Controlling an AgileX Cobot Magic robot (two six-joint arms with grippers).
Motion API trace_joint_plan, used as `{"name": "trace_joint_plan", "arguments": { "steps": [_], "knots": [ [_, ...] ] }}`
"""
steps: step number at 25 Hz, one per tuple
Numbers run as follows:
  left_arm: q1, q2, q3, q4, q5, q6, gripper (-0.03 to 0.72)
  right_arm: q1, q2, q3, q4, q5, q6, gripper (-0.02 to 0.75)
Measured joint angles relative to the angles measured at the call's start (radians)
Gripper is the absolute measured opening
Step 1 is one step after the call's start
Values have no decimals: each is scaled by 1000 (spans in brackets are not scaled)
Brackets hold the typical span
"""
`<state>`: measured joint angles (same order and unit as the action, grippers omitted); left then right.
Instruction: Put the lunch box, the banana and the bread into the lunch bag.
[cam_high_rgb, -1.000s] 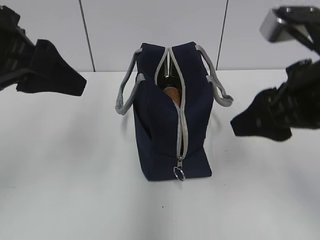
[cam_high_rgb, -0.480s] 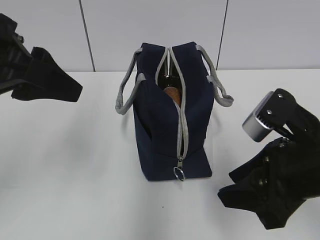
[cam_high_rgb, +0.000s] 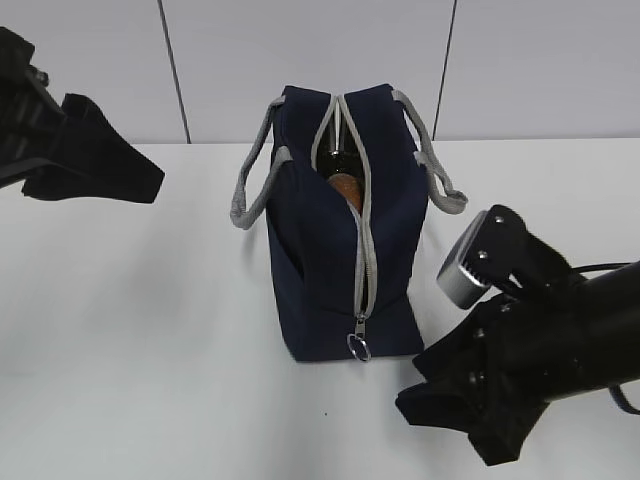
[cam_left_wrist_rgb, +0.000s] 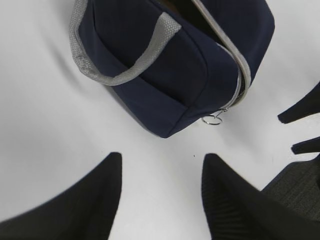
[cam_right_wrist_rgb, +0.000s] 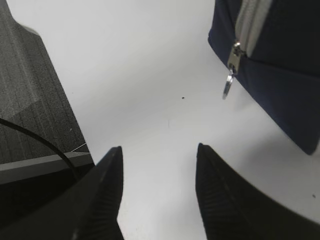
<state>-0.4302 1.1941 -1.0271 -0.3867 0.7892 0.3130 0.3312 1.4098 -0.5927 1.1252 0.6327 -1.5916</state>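
The navy lunch bag (cam_high_rgb: 330, 260) stands upright mid-table with its grey zipper open along the top. The golden-brown bread (cam_high_rgb: 345, 188) shows inside the opening. The lunch box and the banana are hidden. The metal ring pull (cam_high_rgb: 358, 346) hangs at the bag's near bottom end; it also shows in the left wrist view (cam_left_wrist_rgb: 214, 119) and the right wrist view (cam_right_wrist_rgb: 228, 87). My left gripper (cam_high_rgb: 150, 178) is open and empty, held left of the bag (cam_left_wrist_rgb: 165, 65). My right gripper (cam_high_rgb: 420, 395) is open and empty, low by the bag's near right corner (cam_right_wrist_rgb: 280, 75).
Two grey webbing handles (cam_high_rgb: 250, 190) droop to either side of the bag. The white table (cam_high_rgb: 150, 350) ends at a grey panelled wall behind. In the right wrist view a dark floor lies past the table's edge, behind a black cable.
My right arm has swung down and leftward from high on the right to low beside the bag's near right corner. My left gripper barely moved. The bag stayed put.
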Motion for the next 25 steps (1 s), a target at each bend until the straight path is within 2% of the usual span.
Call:
{"name": "trace_joint_plan", "arguments": {
  "steps": [8,15,25],
  "knots": [
    [0,0,0,0,8,0,371,0,218,0,397,29,-517,356],
    [0,0,0,0,13,1,371,0,305,-4,639,27,-756,380],
    [0,0,0,0,19,1,371,0,390,-68,684,21,-801,379]
  ]
}}
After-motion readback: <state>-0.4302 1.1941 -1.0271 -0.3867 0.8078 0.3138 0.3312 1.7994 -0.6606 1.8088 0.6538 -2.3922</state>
